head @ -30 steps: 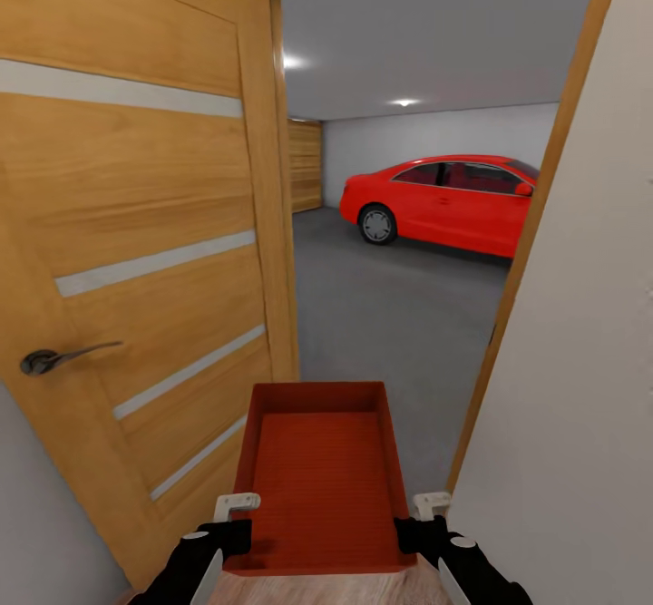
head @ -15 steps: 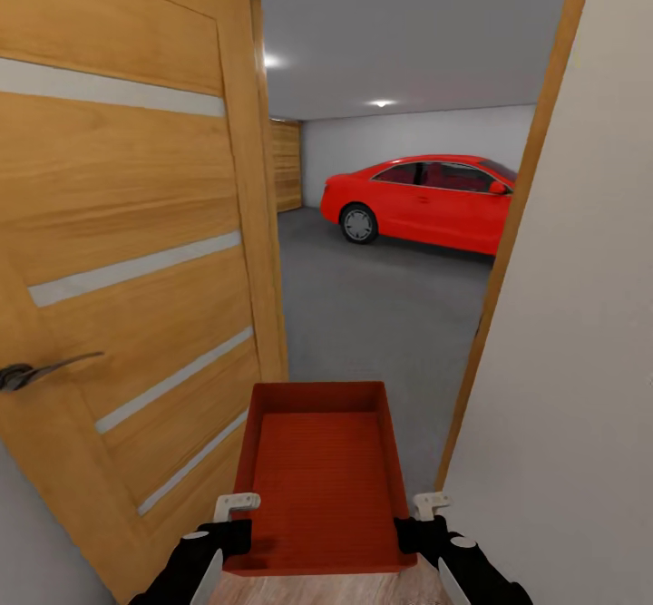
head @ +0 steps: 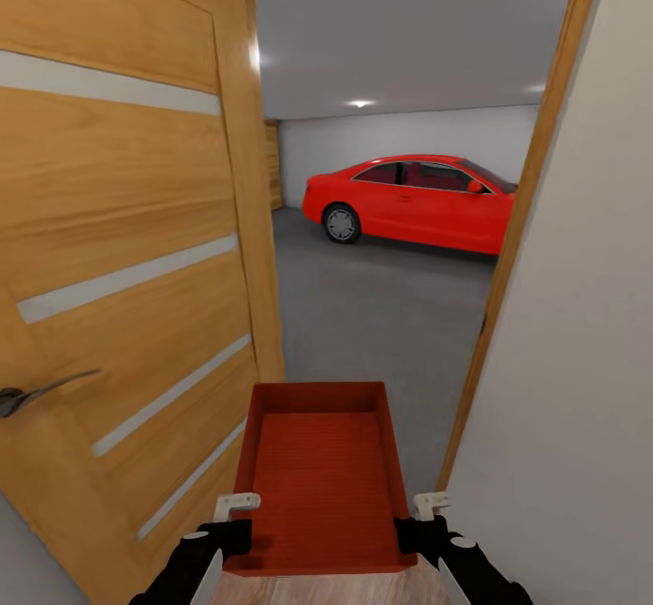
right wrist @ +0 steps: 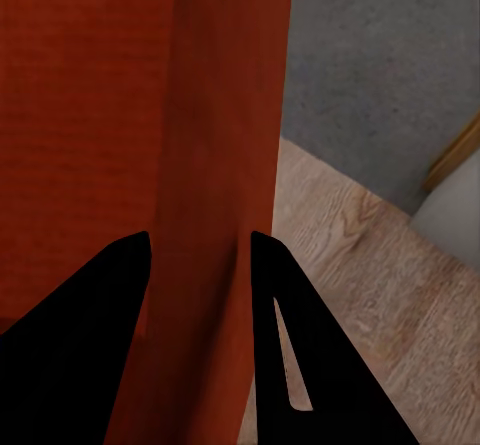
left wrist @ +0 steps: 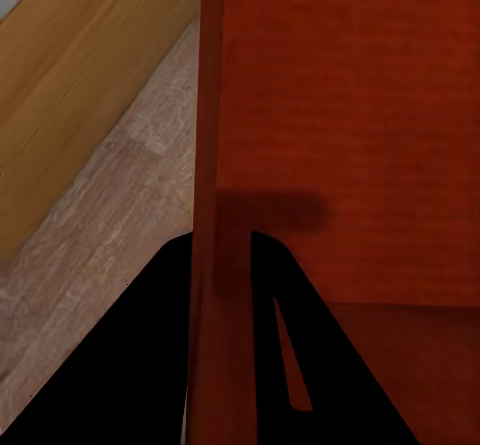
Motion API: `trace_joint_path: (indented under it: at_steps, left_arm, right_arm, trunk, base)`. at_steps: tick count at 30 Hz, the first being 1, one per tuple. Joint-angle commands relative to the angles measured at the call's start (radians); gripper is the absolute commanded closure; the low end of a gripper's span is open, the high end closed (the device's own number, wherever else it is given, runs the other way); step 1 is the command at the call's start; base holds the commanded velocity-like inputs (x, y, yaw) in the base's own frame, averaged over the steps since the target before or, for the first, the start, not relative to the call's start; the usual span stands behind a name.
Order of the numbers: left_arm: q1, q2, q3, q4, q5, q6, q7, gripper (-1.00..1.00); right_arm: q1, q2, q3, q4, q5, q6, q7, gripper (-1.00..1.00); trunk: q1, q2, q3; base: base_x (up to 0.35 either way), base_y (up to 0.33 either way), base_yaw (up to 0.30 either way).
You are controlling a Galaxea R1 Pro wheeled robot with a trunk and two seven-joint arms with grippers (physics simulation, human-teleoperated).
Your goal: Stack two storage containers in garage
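Beyond the doorway, dark grey concrete floor (head: 381,315) is seen running back to a pale wall, with a glossy red car (head: 413,201) parked well apart from the threshold. An orange-brown wooden door with frosted stripes (head: 127,251) stands swung open along one side of the opening, and a plain white wall (head: 571,360) closes in the other. One red-orange rectangular plastic storage container (head: 322,478) is carried level and centred in the gap, its far end over the concrete, its near end over the light wood plank flooring (left wrist: 100,255).

The container is held from both long sides at once. The left end effector (head: 234,512) is clamped on the rim, one black finger (left wrist: 150,355) outside the wall and one inside; the right end effector (head: 426,512) is clamped on the opposite rim the same way. A two-sided pinch of this kind is judged to keep the bin from tipping or swinging into the door or frame during the passage.

A second container is not yet stacked; the carry into the garage is judged to be the step in hand.
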Motion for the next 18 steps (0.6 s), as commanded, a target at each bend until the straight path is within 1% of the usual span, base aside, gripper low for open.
trace_joint_path:
  at_steps: [1,5,18]
  left_arm:
    - [0.0,0.006,-0.001,0.0,-0.016,0.008,0.018,1.0]
    - [0.0,0.006,-0.001,0.0,-0.016,0.008,0.018,1.0]
    - [0.0,0.004,-0.001,0.0,-0.016,0.008,0.018,1.0]
  right_arm:
    - [-0.001,-0.001,0.007,-0.023,-0.015,-0.022,0.024,1.0]
    - [-0.001,-0.001,0.007,-0.023,-0.015,-0.022,0.024,1.0]
    - [-0.001,-0.001,0.007,-0.023,-0.015,-0.022,0.024,1.0]
  trunk:
    - [0.0,-0.001,-0.002]
    - [0.0,-0.001,-0.002]
    - [0.0,-0.001,-0.002]
  base:
    - [0.184,0.21,-0.156]
    - [0.101,0.084,-0.156]
    - [0.004,0.003,-0.156]
